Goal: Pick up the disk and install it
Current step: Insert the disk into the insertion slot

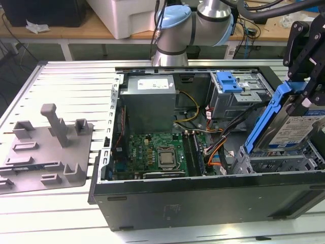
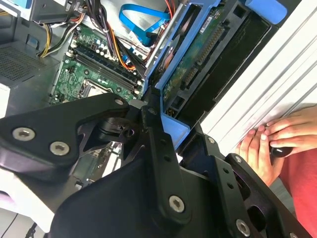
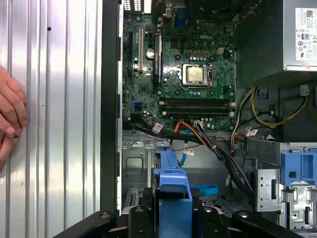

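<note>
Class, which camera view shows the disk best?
The exterior view: the disk shows its labelled face and blue carrier, tilted. The second wrist view shows its circuit-board underside; the first wrist view, a carrier end.

Illegible small print on the disk (image 1: 294, 129) and on the power supply label (image 3: 305, 22).

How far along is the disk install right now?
Pickup looks done: the claw is shut on the disk by its blue carrier. In hand: the disk hangs tilted over the metal drive cage in the open case. Left: it is not yet seated flat in the cage.
</note>
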You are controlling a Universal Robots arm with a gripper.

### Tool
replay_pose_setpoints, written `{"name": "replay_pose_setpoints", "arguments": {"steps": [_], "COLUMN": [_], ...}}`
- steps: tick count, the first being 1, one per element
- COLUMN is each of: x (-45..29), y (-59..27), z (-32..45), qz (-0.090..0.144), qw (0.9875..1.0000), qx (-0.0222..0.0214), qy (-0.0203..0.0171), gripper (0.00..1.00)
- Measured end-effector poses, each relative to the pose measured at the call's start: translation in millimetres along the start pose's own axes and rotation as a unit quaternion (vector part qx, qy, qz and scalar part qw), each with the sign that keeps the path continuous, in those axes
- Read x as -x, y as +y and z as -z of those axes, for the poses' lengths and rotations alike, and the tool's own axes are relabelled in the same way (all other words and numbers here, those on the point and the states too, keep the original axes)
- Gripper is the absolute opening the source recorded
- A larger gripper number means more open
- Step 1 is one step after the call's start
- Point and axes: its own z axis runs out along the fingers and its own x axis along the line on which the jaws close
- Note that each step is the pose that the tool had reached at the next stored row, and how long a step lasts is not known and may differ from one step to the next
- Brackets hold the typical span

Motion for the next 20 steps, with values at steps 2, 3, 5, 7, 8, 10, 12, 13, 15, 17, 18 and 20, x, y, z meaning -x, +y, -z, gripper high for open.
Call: {"name": "replay_pose_setpoints", "arguments": {"steps": [2,3,5,7,8,10,12,13,15,17,18,20], "x": [0.0,0.0,0.0,0.0,0.0,0.0,0.0,0.0,0.0,0.0,0.0,-0.1], "y": [0.0,0.0,0.0,0.0,0.0,0.0,0.0,0.0,0.0,0.0,0.0,0.0], "z": [0.1,0.1,0.1,0.1,0.1,0.1,0.1,0.0,-0.1,-0.2,-0.3,-0.5], "qz": [0.000,0.000,0.000,0.000,0.000,-0.001,-0.002,-0.002,-0.004,-0.005,-0.005,-0.006], "qw": [1.0000,1.0000,1.0000,1.0000,1.0000,1.0000,1.0000,1.0000,1.0000,1.0000,1.0000,1.0000], "qx": [0.0000,0.0000,0.0000,0.0000,0.0000,0.0000,-0.0001,-0.0001,-0.0002,-0.0002,-0.0002,-0.0003], "qy": [0.0000,0.0001,0.0001,0.0001,0.0001,0.0001,0.0001,0.0000,0.0000,-0.0001,0.0000,-0.0001], "gripper": [0.36,0.36,0.36,0.36,0.36,0.36,0.36,0.36,0.36,0.36,0.36,0.36]}}
